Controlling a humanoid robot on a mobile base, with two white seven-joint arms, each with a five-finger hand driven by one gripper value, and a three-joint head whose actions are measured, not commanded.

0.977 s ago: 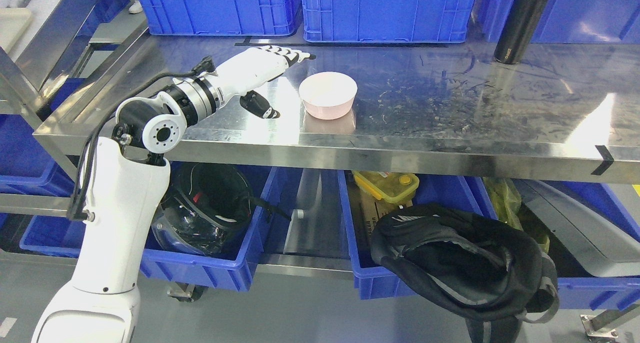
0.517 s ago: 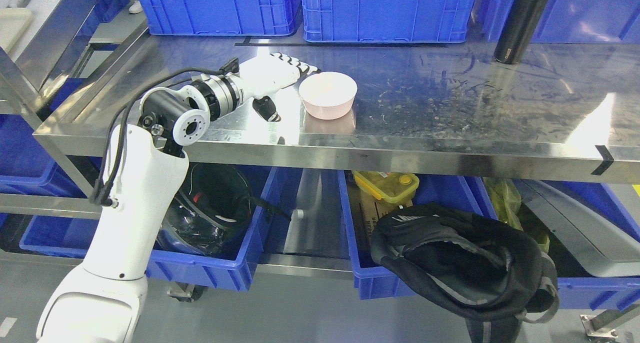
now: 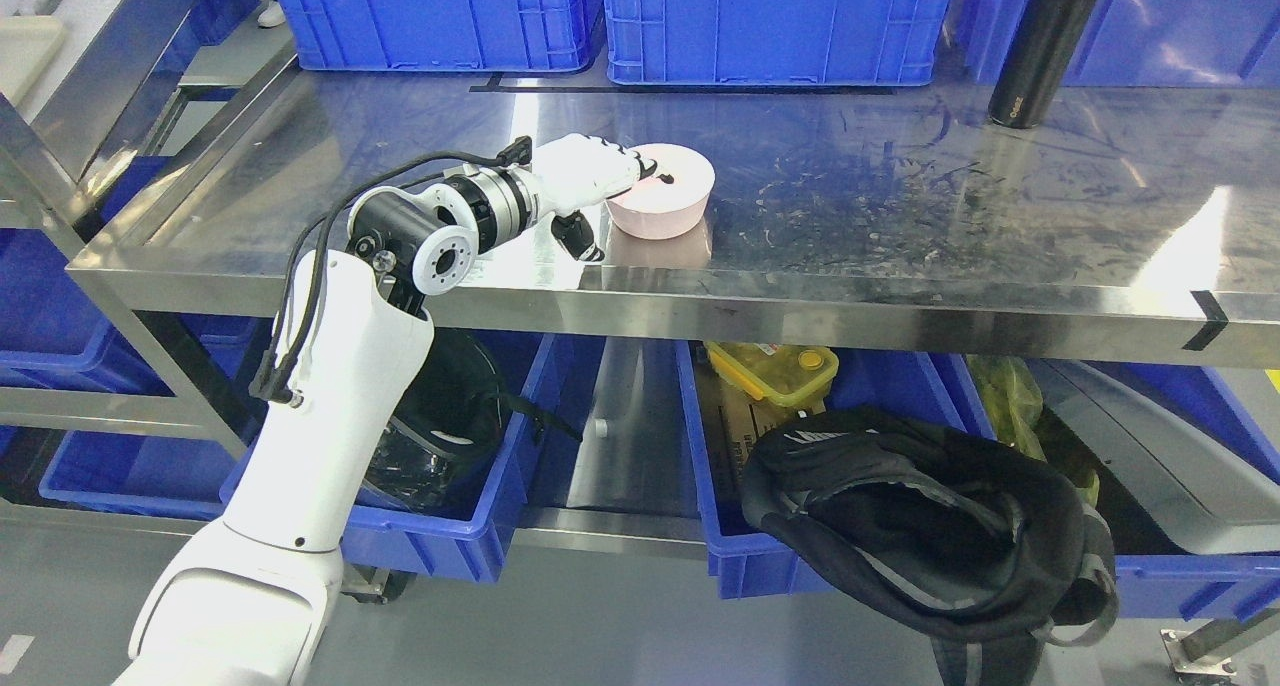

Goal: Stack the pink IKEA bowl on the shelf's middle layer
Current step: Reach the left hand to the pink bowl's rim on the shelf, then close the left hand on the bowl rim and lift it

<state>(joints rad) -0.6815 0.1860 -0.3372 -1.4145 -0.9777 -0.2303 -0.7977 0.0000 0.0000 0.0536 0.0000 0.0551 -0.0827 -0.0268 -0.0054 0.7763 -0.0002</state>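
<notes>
Over the last second we moved the left hand (image 3: 600, 181) right and down over the steel shelf (image 3: 900, 226), from just above and beside the pink bowl (image 3: 665, 206) to right on its left rim. A dark fingertip (image 3: 664, 178) showed over the rim, inside the bowl, with the thumb (image 3: 578, 236) low outside the near-left wall. So the fingers were curling across the rim, but we couldn't tell if the pinch had actually closed on it; we read it as contact, not a confirmed grasp.

The bowl sat where it had been: upright on the shelf, near the front edge, left of centre. No shift and no lift.

Our read: approach done, grasp stage starting. We saw no second bowl on this layer to stack onto, so the target wasn't clear to us. Black bottle (image 3: 1040, 46) stood well apart at the back right, blue crates (image 3: 770, 26) behind. Right arm wasn't visible.
</notes>
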